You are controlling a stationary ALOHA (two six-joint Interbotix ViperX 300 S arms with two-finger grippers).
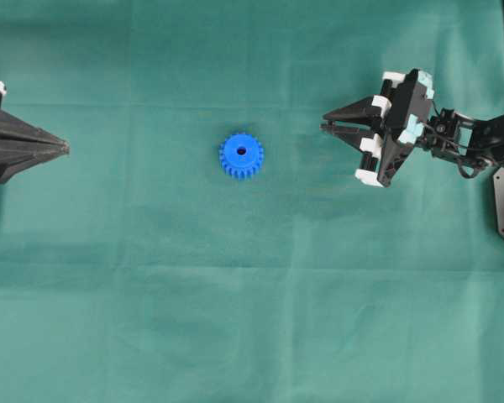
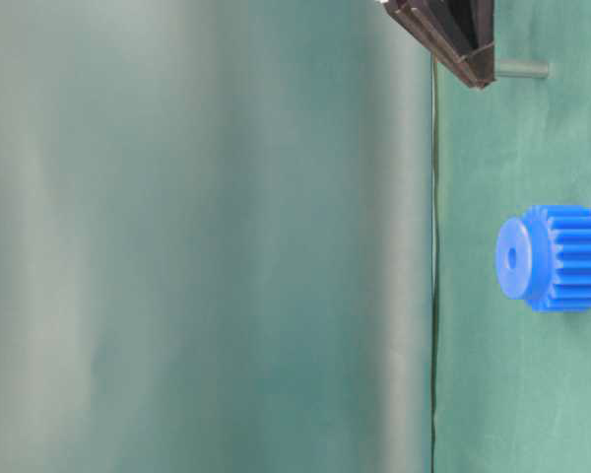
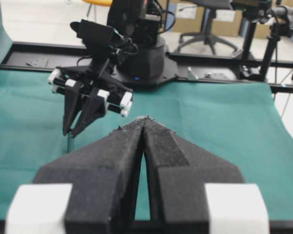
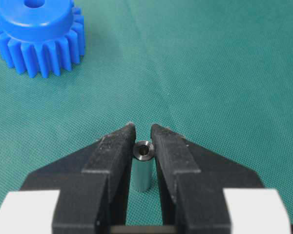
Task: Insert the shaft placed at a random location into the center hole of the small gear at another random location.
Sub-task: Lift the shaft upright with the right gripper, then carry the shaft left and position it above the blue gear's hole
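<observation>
Right gripper pinched narrow on the upright shaft, standing on the green cloth well apart from the small gear, presumably so its end meets the center hole; left gripper shut, idle.

Overhead, the shaft is hidden beneath the right claw; the left claw (body only) is cropped by the frame edge.
</observation>
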